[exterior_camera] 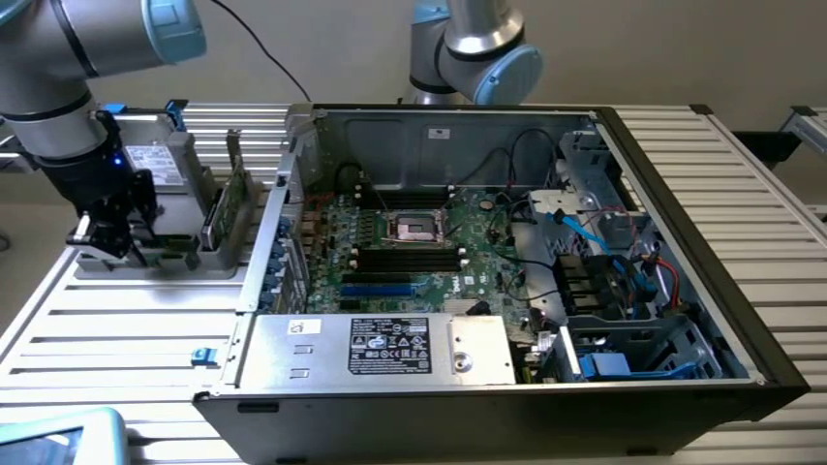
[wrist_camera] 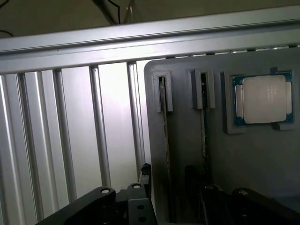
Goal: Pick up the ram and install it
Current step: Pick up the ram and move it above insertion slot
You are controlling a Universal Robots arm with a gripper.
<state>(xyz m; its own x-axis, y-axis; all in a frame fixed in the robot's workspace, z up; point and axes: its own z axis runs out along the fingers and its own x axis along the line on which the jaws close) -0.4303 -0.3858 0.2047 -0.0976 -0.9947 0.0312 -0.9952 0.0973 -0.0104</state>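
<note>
Ram (exterior_camera: pixel 229 205) stands upright in the grey holder (exterior_camera: pixel 145 267) at the exterior view's left of the computer case (exterior_camera: pixel 452 136), gripper (exterior_camera: pixel 110 240) spread and empty near it; off-centre closing could tilt or chip the stick.

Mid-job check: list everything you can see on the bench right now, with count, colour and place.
ram sticks: two, green, standing on edge in the holder's slots
processor chip: one, silver, lying in a recess of the holder beside the sticks
holder: one, grey, on the table, on the exterior view's left of the case
computer case: one, black, open, middle of the table
motherboard: one, green, inside the case
memory slots: several, black, mid-motherboard
power supply: one, silver, labelled, inside the case's near edge
table: one, silver slats
second arm: one, grey and blue, behind the case
gripper: one, black, open, above the holder
</note>
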